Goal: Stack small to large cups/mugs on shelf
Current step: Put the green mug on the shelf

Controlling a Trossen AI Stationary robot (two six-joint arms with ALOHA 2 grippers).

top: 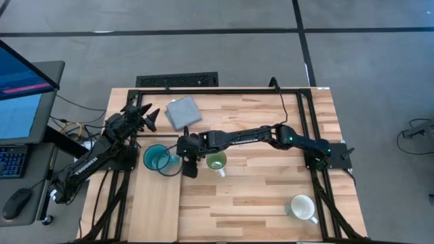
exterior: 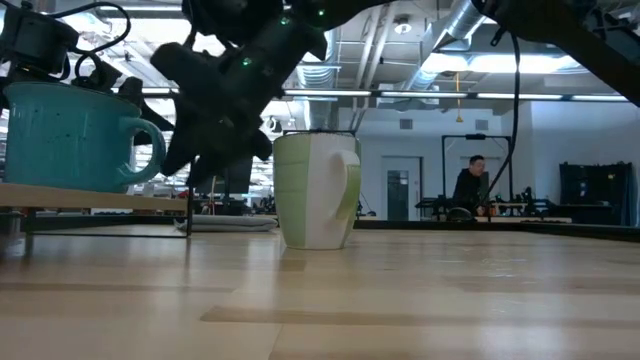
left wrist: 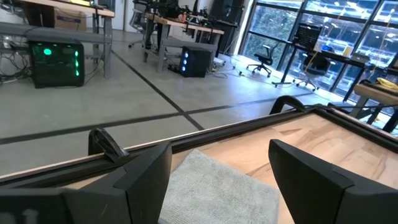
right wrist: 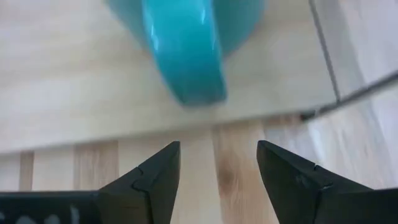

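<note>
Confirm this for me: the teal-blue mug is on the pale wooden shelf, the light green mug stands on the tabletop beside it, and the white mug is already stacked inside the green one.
One part is wrong. The white handled mug is not inside the light green handled mug; it sits alone on the tabletop near the right front corner, as the high view shows. The teal-blue handled mug is on the pale wooden shelf, with the green mug on the tabletop beside it.

- Grey pad [top: 182, 112]: flat on table [top: 271, 196], far-left part, turned at an angle.
- Monitor [top: 20, 85] on stand, left of table; keyboard [top: 11, 161] and mouse [top: 16, 202] below it.
- Floor vent [top: 178, 80] just past table's far edge.
- Seated person [exterior: 470, 188] in room bkgd, far right.
- Office chair [left wrist: 263, 59] by windows; PC tower w/ green lights [left wrist: 57, 62] on floor.
</note>
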